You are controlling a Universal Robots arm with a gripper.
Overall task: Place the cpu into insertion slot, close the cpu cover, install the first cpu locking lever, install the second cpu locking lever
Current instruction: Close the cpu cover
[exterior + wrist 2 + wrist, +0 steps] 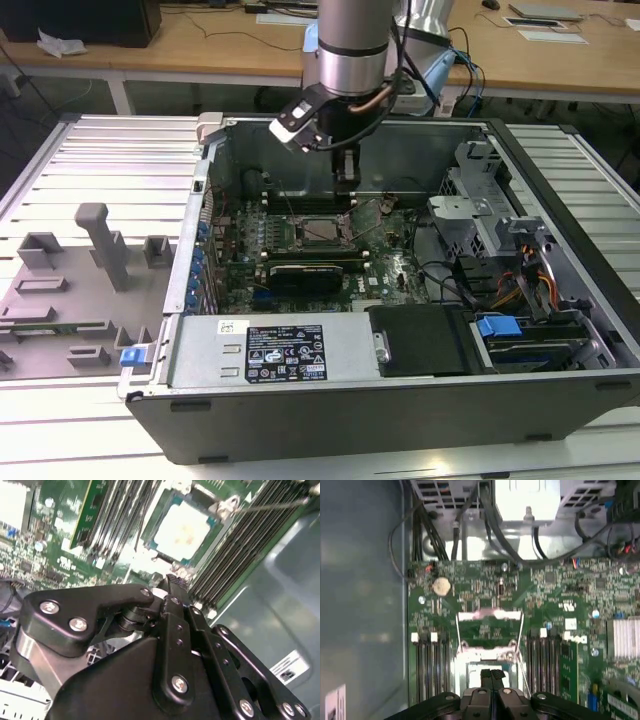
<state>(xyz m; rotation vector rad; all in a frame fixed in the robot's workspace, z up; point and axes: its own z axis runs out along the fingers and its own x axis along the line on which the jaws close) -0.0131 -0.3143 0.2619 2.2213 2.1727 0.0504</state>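
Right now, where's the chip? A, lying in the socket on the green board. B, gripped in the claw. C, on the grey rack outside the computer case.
A: in the second wrist view the pale chip lies in the socket on the green board, beyond the claw.

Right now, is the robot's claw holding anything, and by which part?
Nothing I can see: the gripper is shut and empty; the cpu lies in the insertion slot.

Setting: robotics lab or workshop
Evidence: slotted aluminium bench [60, 150]; opened computer tower [300, 420]; grey fixture blocks [100, 240]; wooden desks [200, 40] behind
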